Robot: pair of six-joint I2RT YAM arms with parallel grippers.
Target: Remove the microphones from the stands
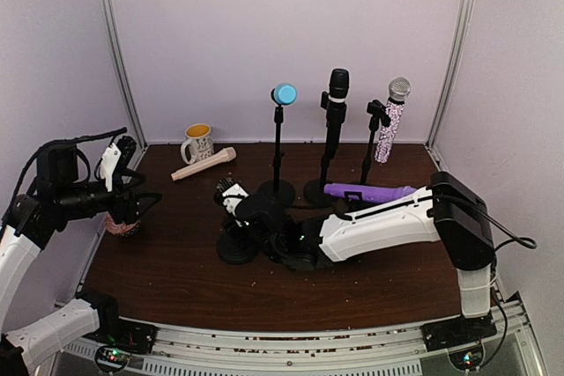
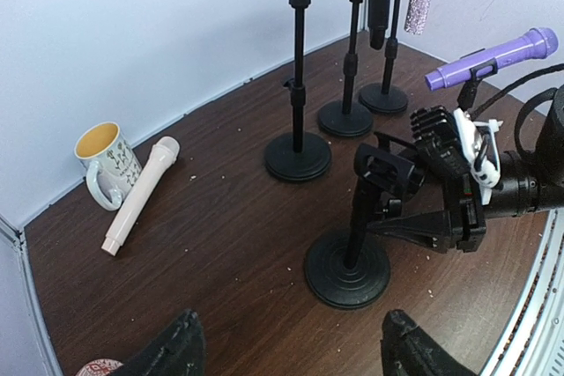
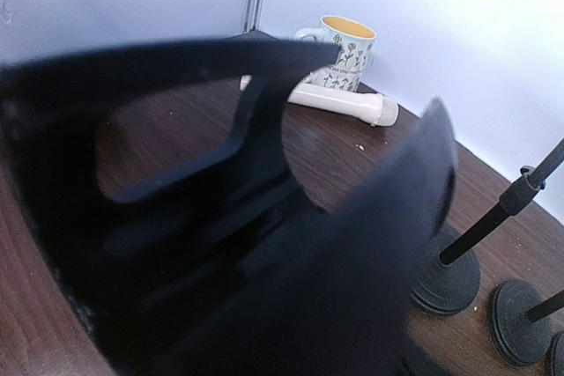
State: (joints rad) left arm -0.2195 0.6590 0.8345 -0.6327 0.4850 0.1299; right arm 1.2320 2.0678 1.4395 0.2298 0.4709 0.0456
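Observation:
The near black stand (image 1: 237,246) has an empty clip (image 2: 388,170) at its top. My right gripper (image 1: 252,216) is low at this stand, and its fingertips (image 2: 377,226) meet the pole just under the clip. In the right wrist view a blurred black shape (image 3: 264,244) fills much of the frame and hides the jaws. A beige microphone (image 1: 204,165) lies loose on the table beside a mug (image 1: 197,141). My left gripper (image 1: 141,202) is open and empty at the far left, well away from the stands; its fingers (image 2: 172,350) frame bare table.
Behind stand a blue microphone (image 1: 284,94), a black one (image 1: 338,85) and a glittery one (image 1: 393,121), each on its stand. A purple microphone (image 1: 370,191) rests level on a low stand behind my right arm. A red-and-white cup (image 1: 123,226) sits under the left gripper.

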